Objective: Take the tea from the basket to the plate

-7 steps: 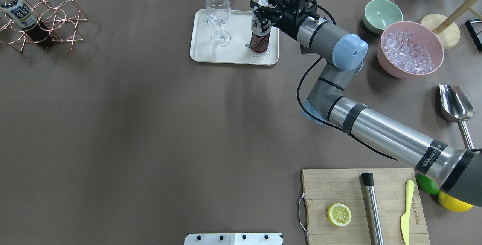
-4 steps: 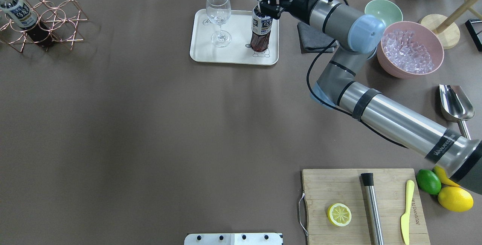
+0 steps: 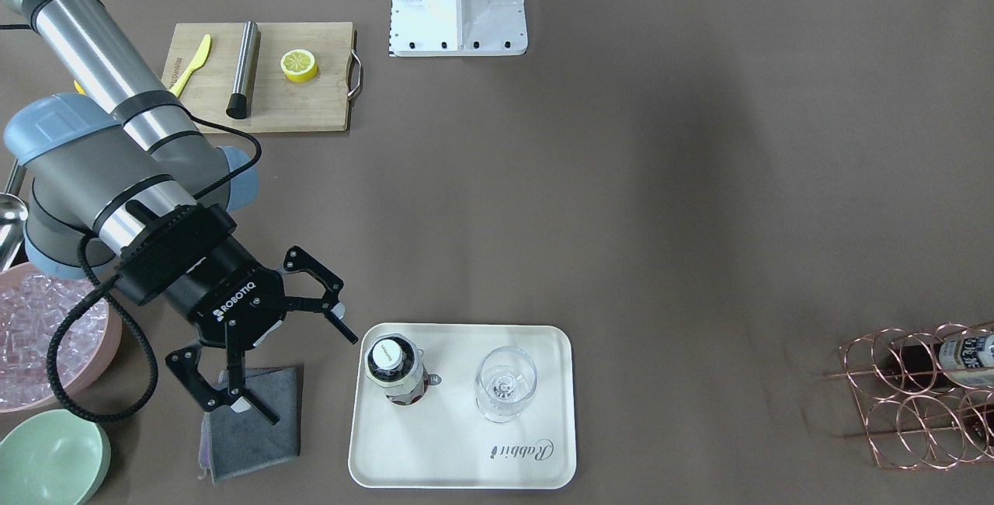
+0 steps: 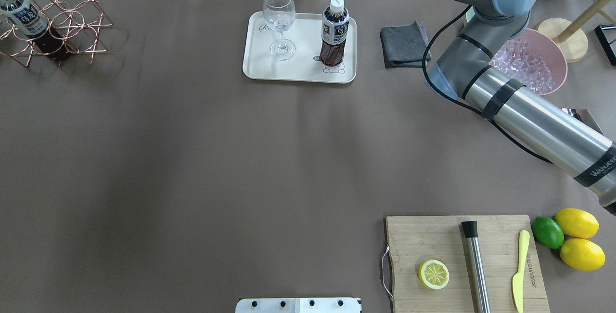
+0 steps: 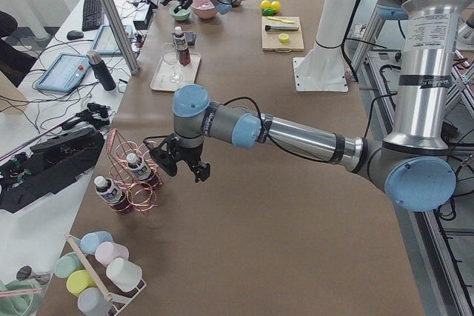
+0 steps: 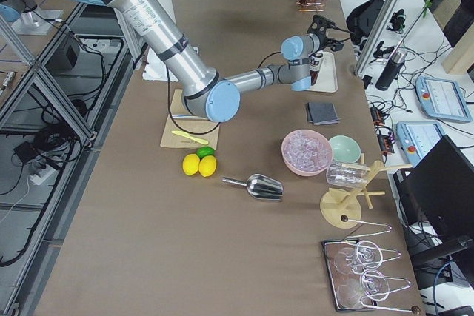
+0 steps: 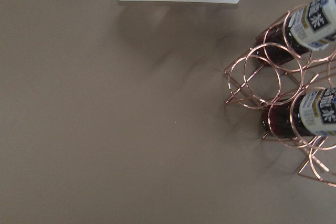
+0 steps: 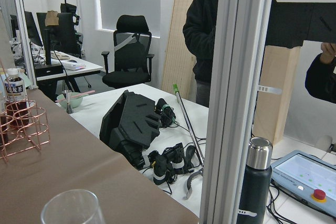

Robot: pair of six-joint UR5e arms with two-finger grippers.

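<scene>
The tea bottle [image 4: 335,31] stands upright and free on the cream plate [image 4: 298,70], beside a stemmed glass [image 4: 279,19]. In the front-facing view my right gripper [image 3: 312,379] is open and empty, raised beside the plate [image 3: 458,458], a short way from the bottle [image 3: 394,369]. The copper wire basket [image 4: 57,19] stands at the far left and holds two more tea bottles [image 7: 320,111]. My left gripper [image 5: 178,168] hovers next to the basket [image 5: 129,175]. It shows only in the exterior left view, and it is open.
A grey cloth [image 4: 404,43] lies right of the plate, under my right gripper. A pink bowl of ice [image 4: 534,67] and a mint bowl [image 3: 50,454] stand beyond it. A cutting board [image 4: 462,265] with a lemon half, a metal rod and a knife lies at the near right.
My right gripper let go of the tea bottle and drew up and away to the right. The bottle stays standing on the plate.
</scene>
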